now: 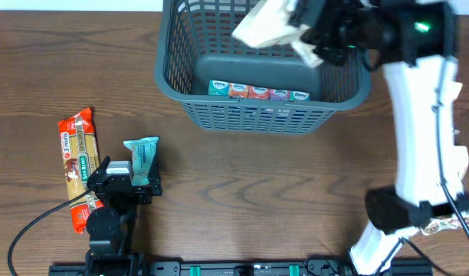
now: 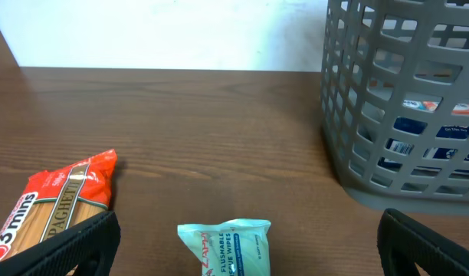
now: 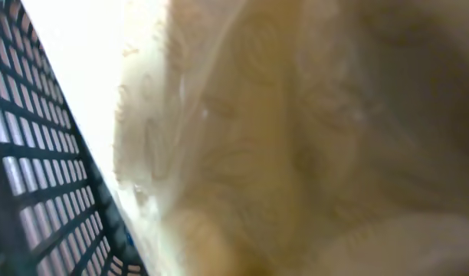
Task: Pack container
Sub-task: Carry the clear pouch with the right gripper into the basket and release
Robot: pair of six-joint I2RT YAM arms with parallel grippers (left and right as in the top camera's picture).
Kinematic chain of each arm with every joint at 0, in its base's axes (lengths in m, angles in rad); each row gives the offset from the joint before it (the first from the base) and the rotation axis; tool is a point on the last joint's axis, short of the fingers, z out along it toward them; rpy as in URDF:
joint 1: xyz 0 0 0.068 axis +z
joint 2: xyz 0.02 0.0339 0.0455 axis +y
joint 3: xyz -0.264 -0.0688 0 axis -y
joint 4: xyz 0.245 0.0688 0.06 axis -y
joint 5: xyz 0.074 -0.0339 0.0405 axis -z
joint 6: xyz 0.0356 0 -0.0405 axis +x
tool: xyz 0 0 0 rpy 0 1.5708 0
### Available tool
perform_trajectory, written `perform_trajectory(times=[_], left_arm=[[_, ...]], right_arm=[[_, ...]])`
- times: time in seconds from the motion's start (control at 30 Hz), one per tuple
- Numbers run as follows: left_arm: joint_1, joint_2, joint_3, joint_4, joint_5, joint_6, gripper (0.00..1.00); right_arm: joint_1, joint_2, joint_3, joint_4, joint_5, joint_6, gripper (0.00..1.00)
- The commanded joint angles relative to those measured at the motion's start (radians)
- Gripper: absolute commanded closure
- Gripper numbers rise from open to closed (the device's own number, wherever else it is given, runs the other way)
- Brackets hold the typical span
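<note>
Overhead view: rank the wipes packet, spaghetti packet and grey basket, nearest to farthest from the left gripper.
1. Wipes packet: below the open fingers of the left gripper.
2. Spaghetti packet: just to its left, below one finger.
3. Grey basket: far off, ahead and to the right.

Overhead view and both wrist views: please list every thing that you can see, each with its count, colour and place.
basket: one, dark grey, far middle of the table
packet row: one, mixed colours, inside the basket by its near wall
bag: one, pale cream, held above the basket
spaghetti: one packet, orange-red, on the table's left side
wipes: one packet, teal, right of the spaghetti
table: one, brown wood, under everything
left gripper: one, black, open, above the wipes
right gripper: one, black, shut on the bag, above the basket
</note>
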Motion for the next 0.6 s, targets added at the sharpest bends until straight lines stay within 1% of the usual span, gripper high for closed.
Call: perform_trajectory(times=[0.0, 0.07, 0.13, 0.2, 0.27, 0.3, 0.33, 0.4, 0.43, 0.47, 0.5, 0.57], left_arm=[[-0.004, 0.003, -0.013, -0.044, -0.03, -0.01, 0.01], [-0.004, 0.003, -0.013, -0.044, -0.03, -0.01, 0.01], [-0.004, 0.003, -0.013, -0.044, -0.03, -0.01, 0.01], [-0.004, 0.003, -0.013, -0.044, -0.03, -0.01, 0.01], [-0.004, 0.003, -0.013, -0.044, -0.03, -0.01, 0.01], [-0.004, 0.003, -0.013, -0.043, -0.03, -0.01, 0.01], [-0.004, 0.003, -0.013, -0.044, -0.03, -0.01, 0.01], [-0.004, 0.003, -0.013, -0.044, -0.03, -0.01, 0.01], [-0.004, 0.003, -0.013, -0.044, -0.03, -0.01, 0.01], [-0.004, 0.003, -0.013, -0.044, -0.03, -0.01, 0.01], [-0.004, 0.003, -0.013, -0.044, -0.03, -0.01, 0.01], [-0.004, 0.003, -0.013, -0.044, -0.03, -0.01, 0.01]], right_arm=[[0.031, 0.1, -0.003, -0.023, -0.01, -0.073, 0.99], [0.042, 0.159, -0.003, -0.044, -0.01, -0.107, 0.98], [0.048, 0.204, -0.003, -0.058, 0.0, -0.109, 0.96], [0.052, 0.244, -0.003, -0.079, 0.008, -0.108, 0.91], [0.052, 0.273, -0.003, -0.091, 0.008, -0.107, 0.81], [0.052, 0.282, -0.003, -0.089, 0.007, -0.101, 0.7], [0.052, 0.285, -0.003, -0.085, 0.007, -0.087, 0.64], [0.052, 0.287, -0.003, -0.08, 0.007, -0.077, 0.59], [0.052, 0.286, -0.003, -0.078, 0.008, -0.077, 0.46], [0.052, 0.283, -0.003, -0.079, 0.008, -0.077, 0.09], [0.052, 0.28, -0.003, -0.079, 0.007, -0.076, 0.05], [0.052, 0.267, -0.003, -0.083, 0.003, -0.077, 0.05]])
